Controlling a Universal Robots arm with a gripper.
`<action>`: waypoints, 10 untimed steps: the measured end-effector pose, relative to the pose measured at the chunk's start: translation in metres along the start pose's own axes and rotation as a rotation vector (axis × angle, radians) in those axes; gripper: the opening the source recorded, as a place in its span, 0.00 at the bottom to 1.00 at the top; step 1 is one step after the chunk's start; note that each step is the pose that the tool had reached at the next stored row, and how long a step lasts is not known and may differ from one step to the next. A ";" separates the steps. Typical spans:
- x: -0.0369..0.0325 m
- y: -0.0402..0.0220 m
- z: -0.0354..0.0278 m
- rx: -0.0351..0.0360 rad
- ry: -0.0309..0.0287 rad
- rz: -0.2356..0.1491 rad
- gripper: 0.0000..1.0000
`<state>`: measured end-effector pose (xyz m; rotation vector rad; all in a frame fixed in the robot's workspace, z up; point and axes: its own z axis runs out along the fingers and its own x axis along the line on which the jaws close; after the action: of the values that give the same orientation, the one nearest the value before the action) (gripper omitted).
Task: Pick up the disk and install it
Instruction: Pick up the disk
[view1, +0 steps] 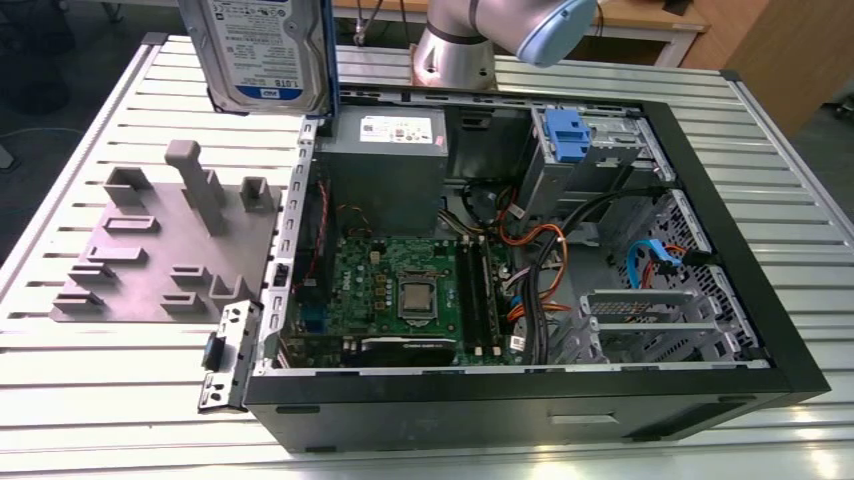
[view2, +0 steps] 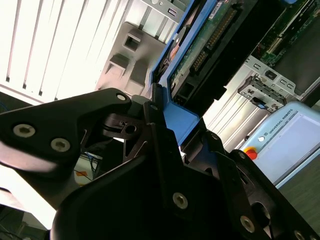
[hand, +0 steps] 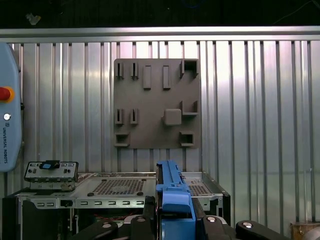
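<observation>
- Slatted metal table (view1: 120, 400), ribs running from side to side in the exterior view.
- Grey fixture plate (view1: 147, 270) with raised blocks, flat near the table edge on the exterior view's left.
- Open computer case (view1: 534, 400) on its side, just beside the plate, across the table's middle.
- Arm base (view1: 454, 60) at the edge beyond the case.

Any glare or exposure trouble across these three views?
Second wrist view: slatted table blown out white, gripper a dark silhouette against it. First wrist view: bright streaks down the table ribs, grey fixture plate evenly lit. Exterior view: even light, computer case interior shadowed, disk free of glare.
</observation>
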<state>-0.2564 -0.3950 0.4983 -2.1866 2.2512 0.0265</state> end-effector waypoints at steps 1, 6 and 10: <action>0.0000 0.0000 0.0000 0.0000 0.0000 0.000 0.36; 0.0000 -0.0007 -0.0001 -0.0002 0.0002 0.000 0.36; -0.0001 -0.0031 -0.0001 -0.0001 0.0001 0.000 0.36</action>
<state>-0.2534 -0.3951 0.4984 -2.1868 2.2512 0.0265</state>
